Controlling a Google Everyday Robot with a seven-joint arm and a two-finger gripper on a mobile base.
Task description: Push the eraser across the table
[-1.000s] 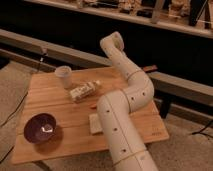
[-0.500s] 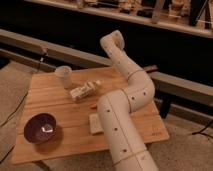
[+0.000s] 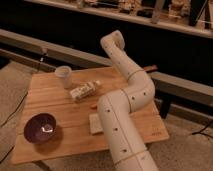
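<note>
The light wooden table [image 3: 55,102] fills the middle of the camera view. No dark eraser block shows on it; it may be hidden behind my white arm [image 3: 122,125], which rises from the bottom edge, bends at an elbow [image 3: 141,95] and ends in a rounded joint [image 3: 112,42] above the table's far edge. A small reddish sliver [image 3: 93,106] shows at the arm's left edge; I cannot tell what it is. My gripper is hidden behind the arm's far end.
A pale cup [image 3: 64,76] stands at the back left, with a pale bottle-like item [image 3: 82,91] lying beside it. A purple bowl [image 3: 41,127] sits front left. A pale whitish block [image 3: 95,123] lies against the arm. An orange-brown stick [image 3: 150,68] lies at the far right edge.
</note>
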